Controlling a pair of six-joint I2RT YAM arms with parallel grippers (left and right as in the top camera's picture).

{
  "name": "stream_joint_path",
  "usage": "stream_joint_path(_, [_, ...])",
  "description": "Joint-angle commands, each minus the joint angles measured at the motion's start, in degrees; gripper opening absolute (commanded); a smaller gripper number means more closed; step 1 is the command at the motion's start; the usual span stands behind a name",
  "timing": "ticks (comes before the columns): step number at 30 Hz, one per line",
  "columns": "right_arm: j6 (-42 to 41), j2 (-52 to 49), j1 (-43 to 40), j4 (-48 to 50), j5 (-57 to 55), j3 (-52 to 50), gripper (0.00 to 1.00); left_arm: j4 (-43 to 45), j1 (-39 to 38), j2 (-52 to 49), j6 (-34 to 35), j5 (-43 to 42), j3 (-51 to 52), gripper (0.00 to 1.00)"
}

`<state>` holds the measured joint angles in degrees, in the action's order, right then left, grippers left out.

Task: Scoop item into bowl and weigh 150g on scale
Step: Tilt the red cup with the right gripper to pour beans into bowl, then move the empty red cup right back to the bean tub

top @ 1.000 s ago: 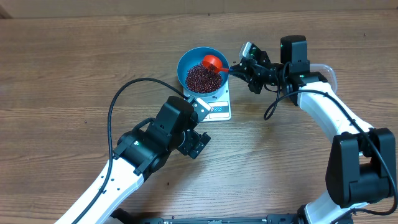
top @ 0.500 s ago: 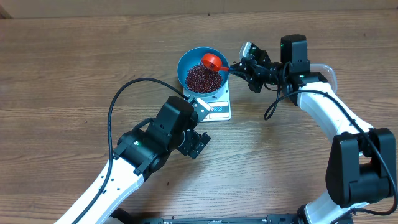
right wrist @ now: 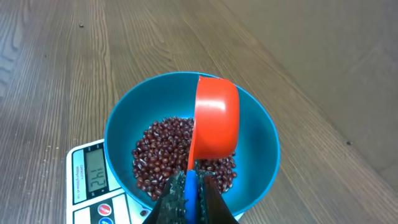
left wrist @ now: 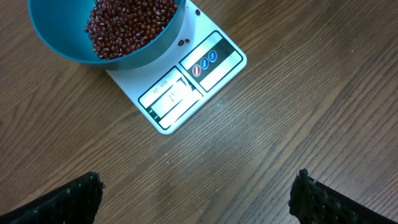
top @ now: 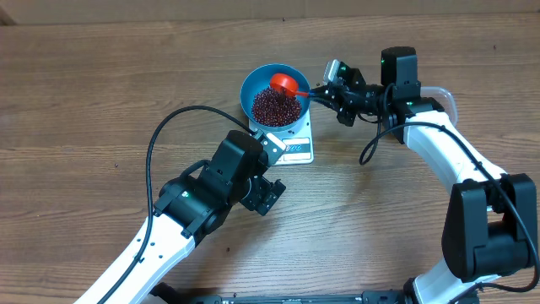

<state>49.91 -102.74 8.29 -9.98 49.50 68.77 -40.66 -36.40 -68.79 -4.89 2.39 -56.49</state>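
The blue bowl (top: 248, 86) stands on the white scale (top: 298, 150) and holds a maroon heap of beans (top: 272, 108). My right gripper (top: 319, 91) is shut on the blue handle of a red scoop (top: 284, 83), which hangs tipped on its side over the bowl's far part. The right wrist view shows the scoop (right wrist: 216, 118) above the beans (right wrist: 160, 155), with the right gripper (right wrist: 191, 199) pinching its handle and the scale (right wrist: 87, 180) lit. My left gripper (left wrist: 199, 199) hangs open over bare wood in front of the scale (left wrist: 193, 81); a few stray beans lie on the scale.
A clear plastic tub (top: 445, 96) shows partly behind the right arm at the right. A black cable (top: 164, 127) loops from the left arm over the table's left middle. The left arm's body lies just below and left of the scale.
The scoop has shifted slightly left and farther over the bowl, still in the right gripper. The left arm has not moved.
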Motion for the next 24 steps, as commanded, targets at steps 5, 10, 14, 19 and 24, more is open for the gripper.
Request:
stream_joint_path(5, [2.69, -0.13, -0.07, 0.44, 1.14, 0.39, 0.04, 0.20, 0.04, -0.44, -0.70, 0.39, 0.11, 0.99])
stream_joint_path(10, [2.64, 0.66, -0.11, -1.44, -2.56, 1.64, 0.03, 0.20, 0.04, -0.44, -0.70, 0.39, 0.11, 0.99])
stream_joint_path(14, [2.64, 3.65, -0.11, -5.79, -5.11, 2.82, 0.03, 0.20, 0.04, -0.44, -0.70, 0.39, 0.11, 0.99])
stream_joint_path(19, [2.62, 10.78, -0.11, -11.23, -5.05, 2.99, 0.03, 0.20, 0.04, -0.44, -0.70, 0.39, 0.11, 0.99])
stream_joint_path(24, [-0.98, 16.57, -0.11, -12.02, -4.94, 2.99, 0.03, 0.20, 0.04, -0.44, -0.70, 0.39, 0.11, 0.99])
